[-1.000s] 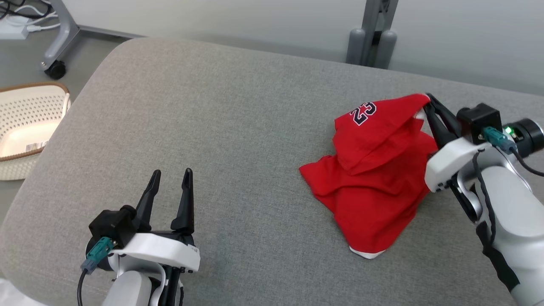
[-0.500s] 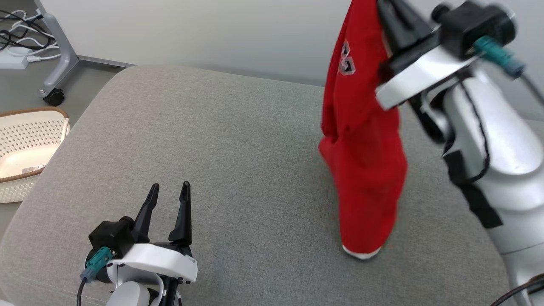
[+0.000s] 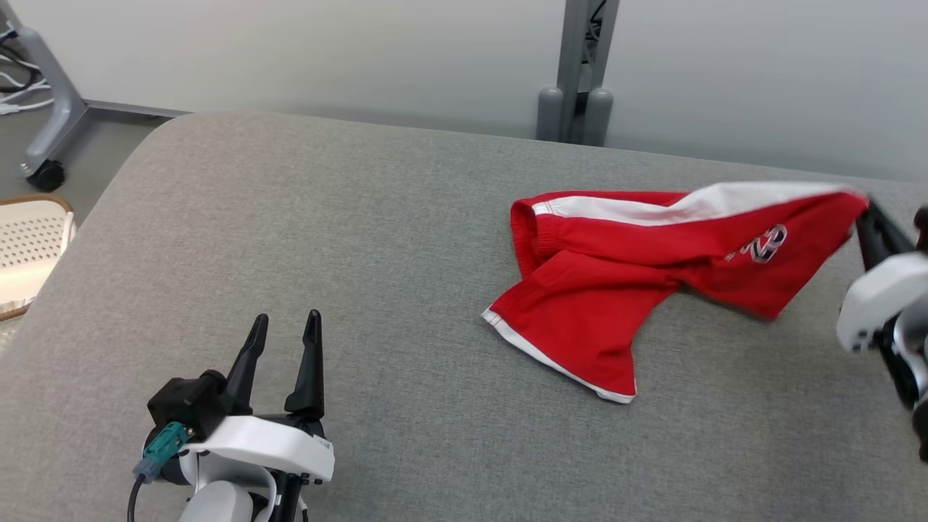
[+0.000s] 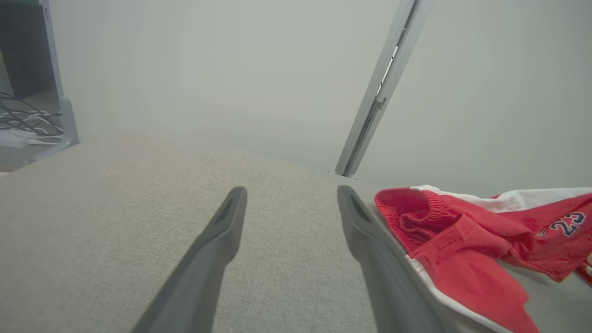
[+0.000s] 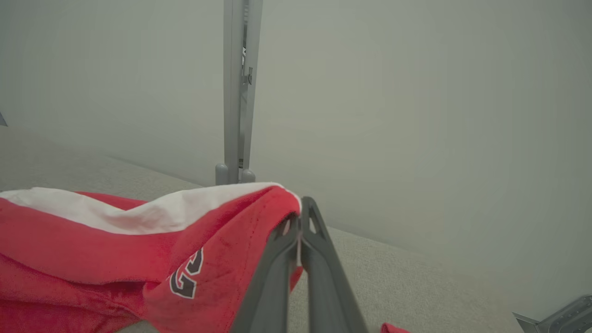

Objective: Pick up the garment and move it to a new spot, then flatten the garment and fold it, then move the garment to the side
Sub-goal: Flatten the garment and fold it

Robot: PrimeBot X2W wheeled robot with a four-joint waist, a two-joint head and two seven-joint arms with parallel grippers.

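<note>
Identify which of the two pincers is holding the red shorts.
The right pincer: it is shut on the edge of the red shorts, while the left pincer stands open, holding nothing.

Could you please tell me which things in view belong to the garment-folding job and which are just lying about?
Part of the job:
- red shorts, one end lifted
- right gripper, shut on the shorts' edge
- left gripper, open, holding nothing
- grey padded surface under the shorts

Just lying about:
- perforated basket, far left
- metal post, behind
- wheeled stand leg, on the floor
</note>
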